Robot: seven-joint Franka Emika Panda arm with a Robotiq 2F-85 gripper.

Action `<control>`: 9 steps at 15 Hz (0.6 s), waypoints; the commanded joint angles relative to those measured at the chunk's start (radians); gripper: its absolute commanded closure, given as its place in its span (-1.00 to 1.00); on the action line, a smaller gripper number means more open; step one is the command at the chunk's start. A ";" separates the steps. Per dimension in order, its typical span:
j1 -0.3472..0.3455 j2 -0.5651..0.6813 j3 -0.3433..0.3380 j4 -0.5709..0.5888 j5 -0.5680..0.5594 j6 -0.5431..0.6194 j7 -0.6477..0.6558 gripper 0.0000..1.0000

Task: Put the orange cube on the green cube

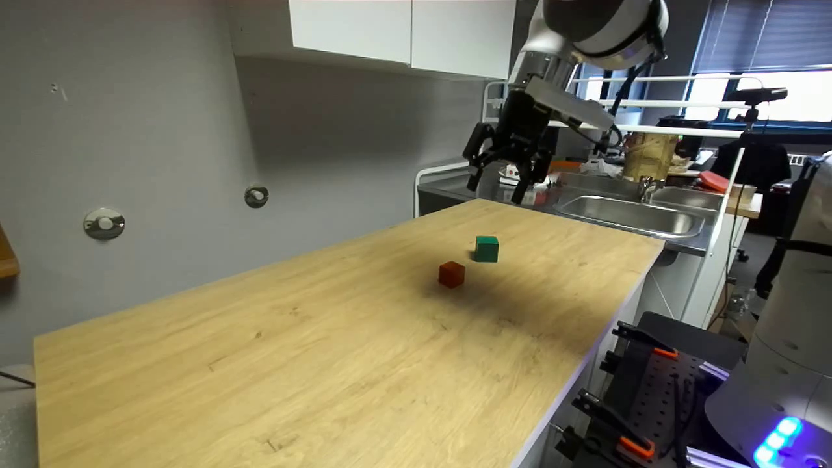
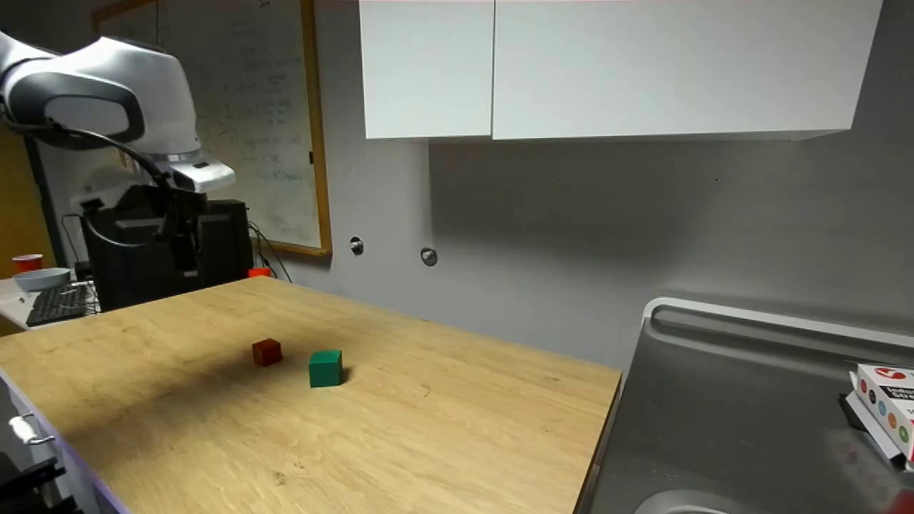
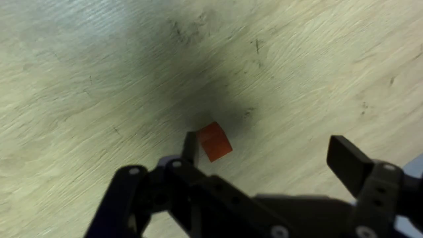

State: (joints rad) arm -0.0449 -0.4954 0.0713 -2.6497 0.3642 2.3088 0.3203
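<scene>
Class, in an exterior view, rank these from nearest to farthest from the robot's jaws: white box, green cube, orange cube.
1. Orange cube: on the tabletop, leftmost of the three in an exterior view.
2. Green cube: same tabletop, next along to the right.
3. White box: far right, past the tabletop, cut off by the picture's edge.
</scene>
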 commanded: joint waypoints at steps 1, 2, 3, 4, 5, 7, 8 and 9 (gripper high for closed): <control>-0.025 0.249 0.007 0.115 -0.071 0.085 0.057 -1.00; -0.032 0.314 0.009 0.137 -0.102 0.106 0.082 -1.00; -0.036 0.371 0.008 0.160 -0.133 0.119 0.109 -1.00; -0.035 0.424 0.003 0.185 -0.162 0.123 0.134 -1.00; -0.031 0.478 -0.004 0.214 -0.188 0.123 0.161 -1.00; -0.012 0.565 -0.019 0.273 -0.222 0.098 0.201 -1.00; -0.003 0.613 -0.027 0.313 -0.240 0.087 0.223 -1.00; 0.008 0.653 -0.035 0.346 -0.243 0.072 0.226 -1.00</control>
State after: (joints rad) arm -0.0687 0.0339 0.0627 -2.4290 0.1610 2.4377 0.4895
